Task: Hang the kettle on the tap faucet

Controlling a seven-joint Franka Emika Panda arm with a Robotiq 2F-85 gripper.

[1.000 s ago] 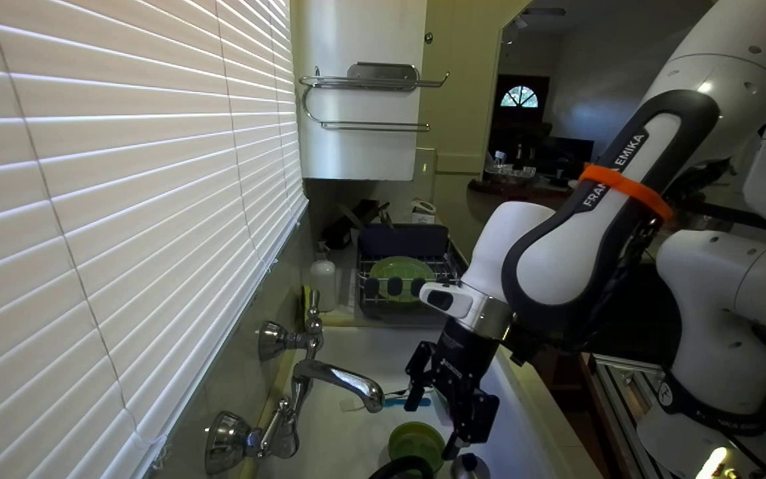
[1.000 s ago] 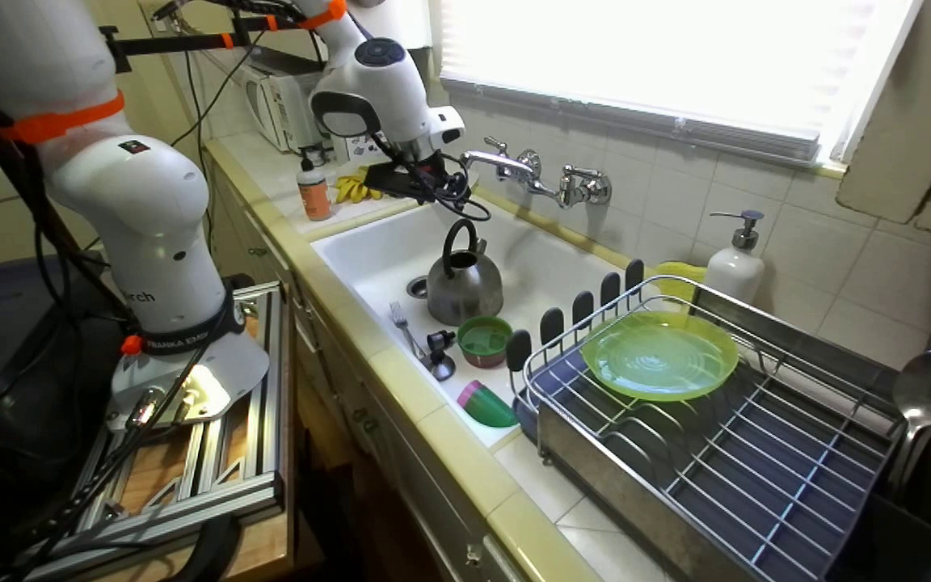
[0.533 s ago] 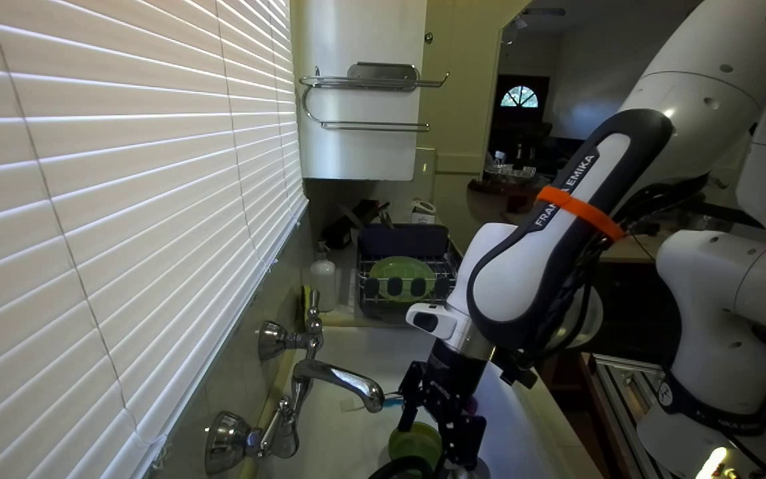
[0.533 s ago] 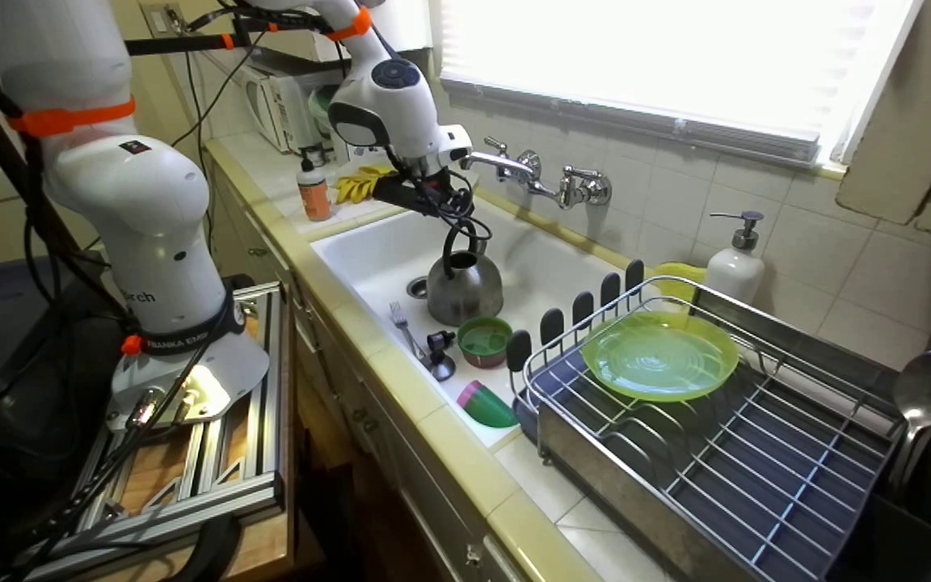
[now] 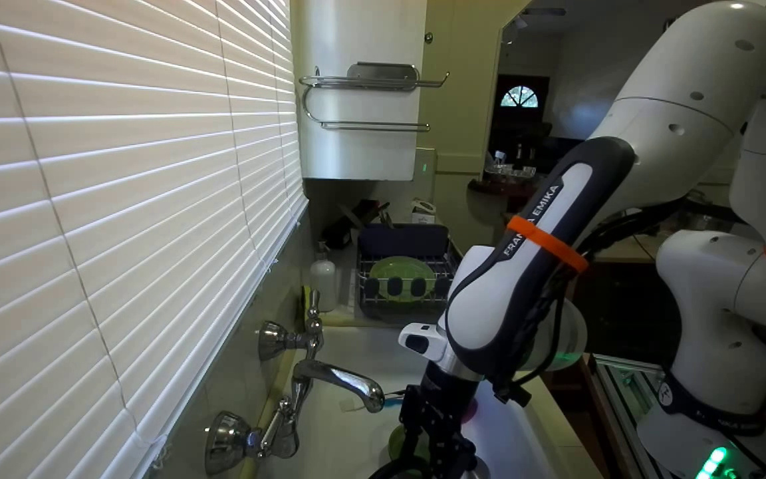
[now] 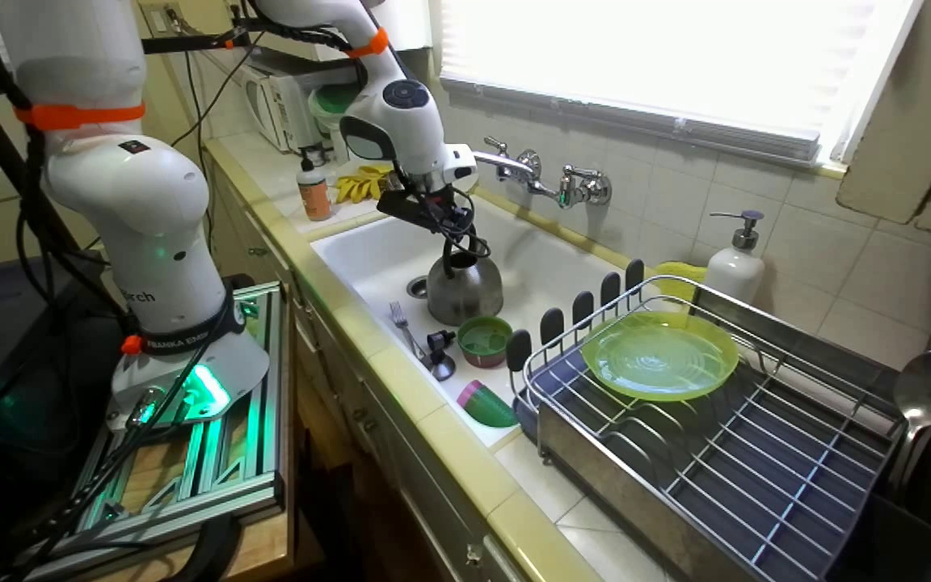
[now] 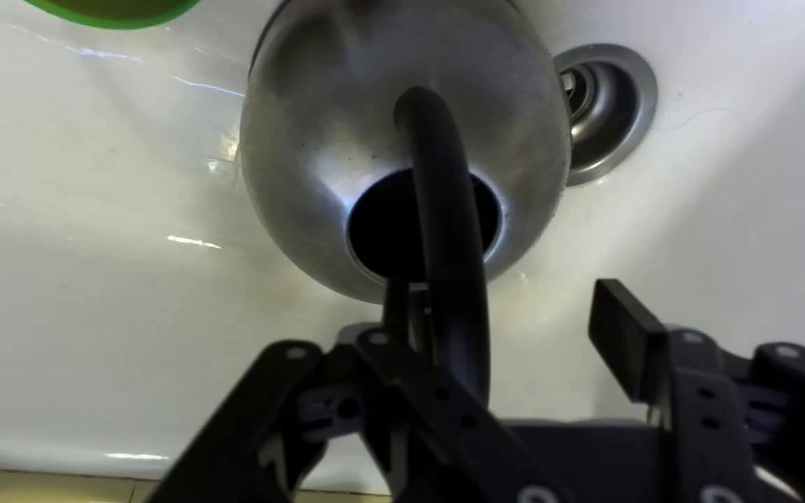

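Note:
The kettle is a grey steel kettle with a black arched handle, standing upright in the white sink. It fills the top of the wrist view, its round opening under the handle. In an exterior view only part of the handle shows at the bottom edge. My gripper is open around the handle, which runs between the fingers, close to the left finger. The gripper shows in both exterior views above the kettle. The silver tap faucet sticks out over the sink.
A green bowl, a lid with a black knob, a fork and a pink-and-green cup lie in the sink. A dish rack with a green plate stands beside it. The drain is beside the kettle.
The arm has moved down, bringing my gripper from above the kettle to its handle. The light at the robot's base has turned from white to green. The kettle has not moved.

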